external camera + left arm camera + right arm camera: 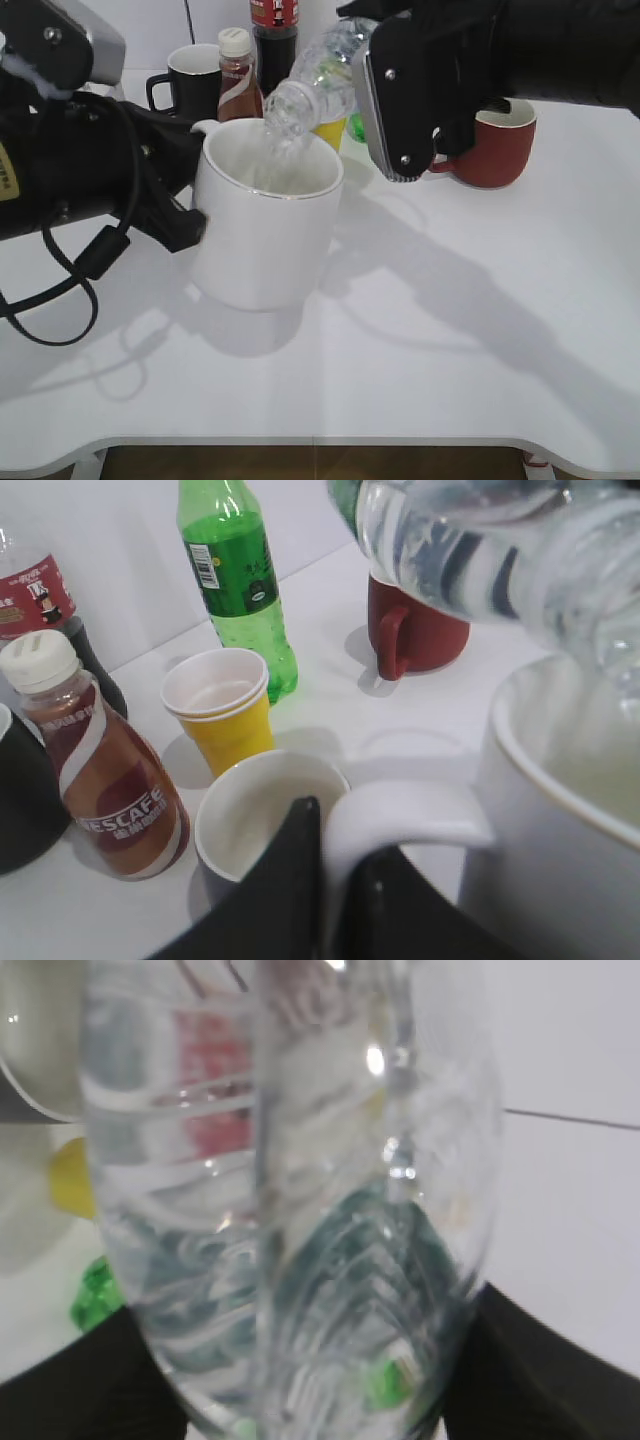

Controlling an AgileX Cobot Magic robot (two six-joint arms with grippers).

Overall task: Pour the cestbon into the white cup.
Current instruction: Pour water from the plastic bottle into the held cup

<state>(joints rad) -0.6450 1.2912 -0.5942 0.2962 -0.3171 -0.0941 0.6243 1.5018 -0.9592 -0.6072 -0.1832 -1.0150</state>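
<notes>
The large white cup (pixel 265 225) is held up above the table. My left gripper (pixel 190 215) is shut on its handle (pixel 400 815). My right gripper (pixel 385 100) is shut on the cestbon (pixel 315 85), a clear ribbed bottle tilted mouth-down to the left. Its mouth hangs over the cup's rim and water runs into the cup. The bottle fills the right wrist view (pixel 290 1210) and shows at the top right of the left wrist view (pixel 500 550), above the cup (pixel 560 820).
Behind the cup stand a Nescafe bottle (pixel 238 85), a black mug (pixel 190 80), a dark soda bottle (pixel 275 30), a yellow paper cup (pixel 220 710), a green soda bottle (pixel 235 580) and a grey cup (pixel 260 815). A red mug (pixel 495 145) sits at the right.
</notes>
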